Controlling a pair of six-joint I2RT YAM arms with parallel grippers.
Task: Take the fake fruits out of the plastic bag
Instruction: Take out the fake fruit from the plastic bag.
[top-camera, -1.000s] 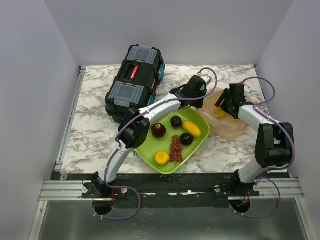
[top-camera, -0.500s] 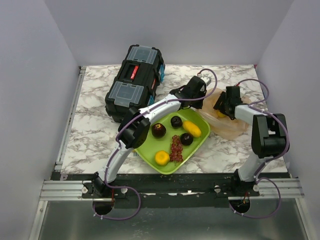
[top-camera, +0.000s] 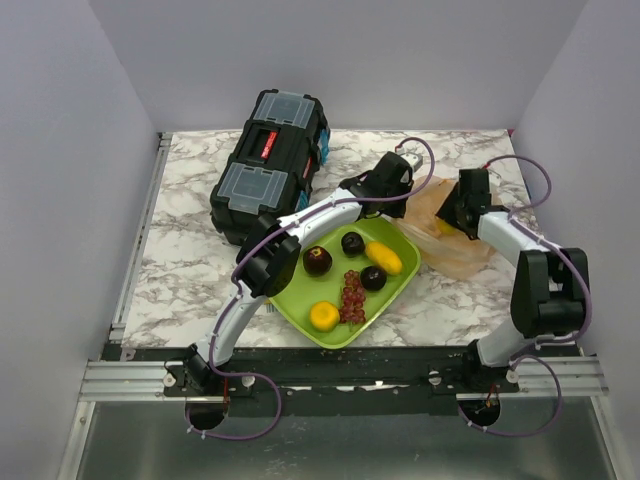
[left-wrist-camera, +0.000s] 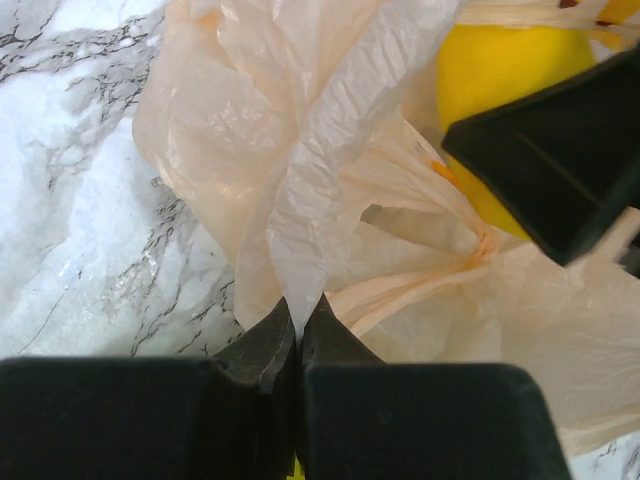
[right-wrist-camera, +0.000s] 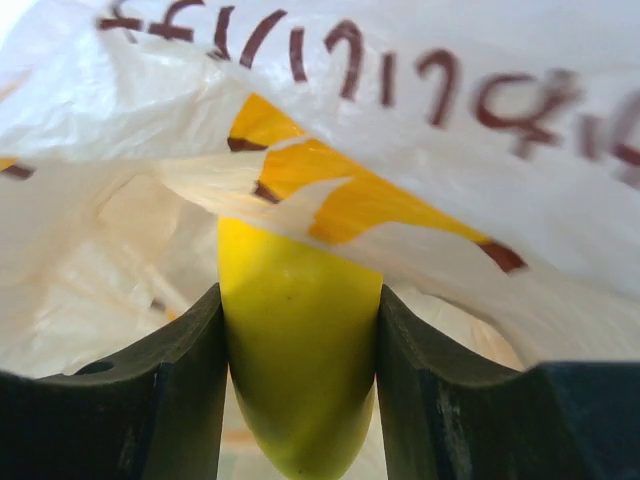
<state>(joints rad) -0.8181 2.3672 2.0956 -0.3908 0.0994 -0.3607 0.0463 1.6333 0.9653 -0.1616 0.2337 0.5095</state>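
Fruit's long axis: In the right wrist view we see the yellow fruit (right-wrist-camera: 300, 300) lying lengthwise along the fingers. Its rounded tip points toward the camera, and its far end is hidden under a fold of printed film.

Fruit and right gripper: The right gripper (right-wrist-camera: 300, 350) has the fruit between its two fingers, each inner face pressed to one side. The jaws stand partly apart, closed on the fruit.

Where this is: We place the grip inside the mouth of the plastic bag (top-camera: 455, 252), which lies on the right, far part of the table (top-camera: 180, 260), just right of the green tray (top-camera: 292, 302).

Left gripper: The left gripper (left-wrist-camera: 298, 310) has its jaws fully together, pinching a twisted fold of the bag's film. Beyond that fold, to the right, we see the yellow fruit with a black finger of the right gripper in front of it.

On the tray: A grape bunch (top-camera: 352, 297), three maroon fruits (top-camera: 318, 261), an orange fruit (top-camera: 323, 316) and a yellow oval (top-camera: 384, 257) lie out of the bag.

Oval's axis: It runs from far left to near right.

Far left: A black toolbox (top-camera: 270, 165) stands beside the tray.
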